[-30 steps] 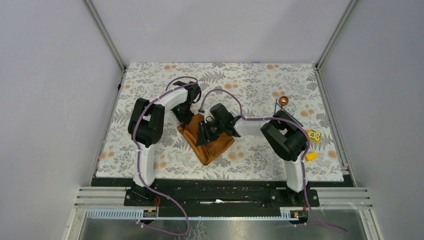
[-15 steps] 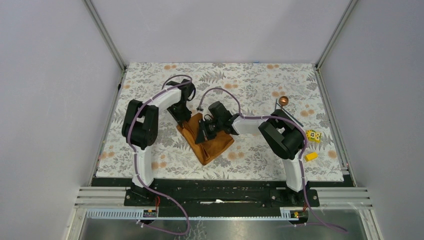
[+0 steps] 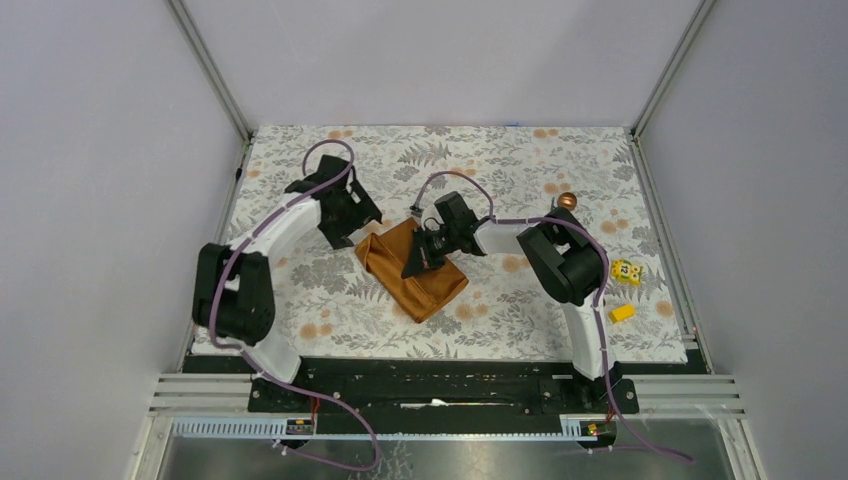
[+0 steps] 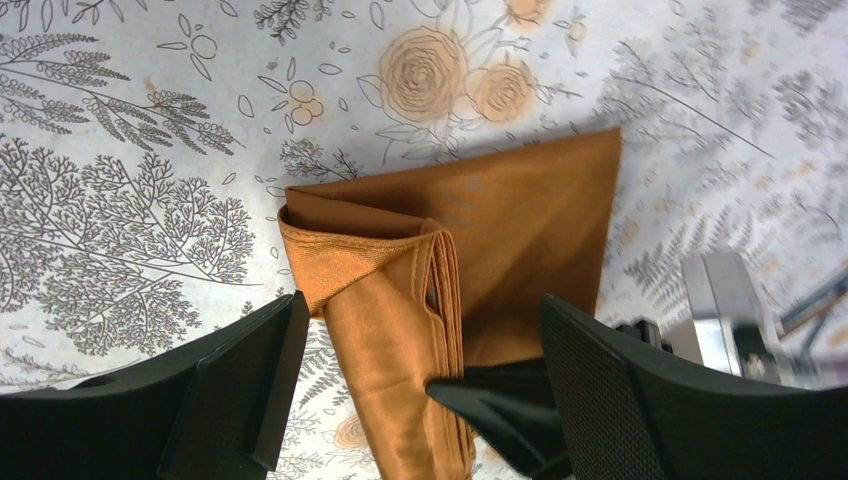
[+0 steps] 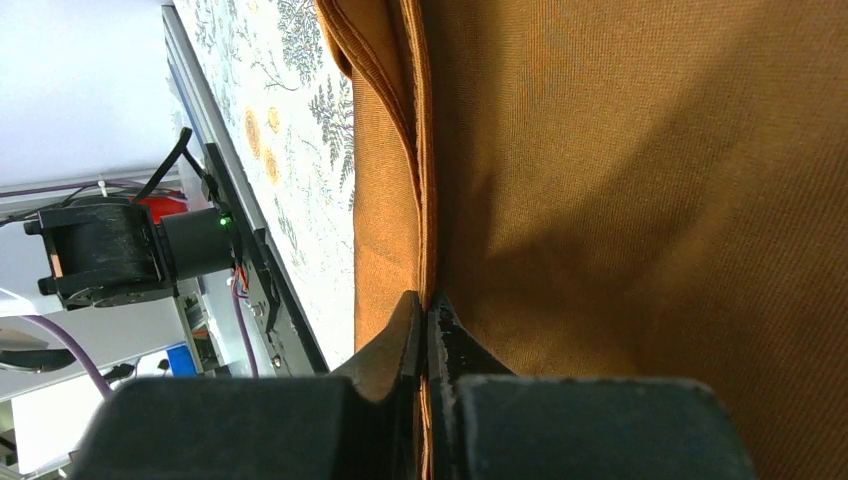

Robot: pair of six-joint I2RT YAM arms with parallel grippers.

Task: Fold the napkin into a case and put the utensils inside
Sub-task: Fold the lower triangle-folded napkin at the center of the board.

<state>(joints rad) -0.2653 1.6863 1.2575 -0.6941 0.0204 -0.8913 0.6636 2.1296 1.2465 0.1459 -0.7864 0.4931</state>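
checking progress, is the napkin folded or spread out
Folded. The napkin shows stacked layers along one edge in the left wrist view, not one flat sheet.

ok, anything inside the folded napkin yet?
Only stacked cloth layers show at the napkin edge; nothing sticks out. Deeper inside is covered. The copper spoon lies apart.

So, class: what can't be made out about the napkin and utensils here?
Top view: the right arm hides most of the utensils; a copper bowl shows.
Right wrist view: the napkin runs off the frame, so its outline is cut off.
Left wrist view: the bottom edge cuts its near end.
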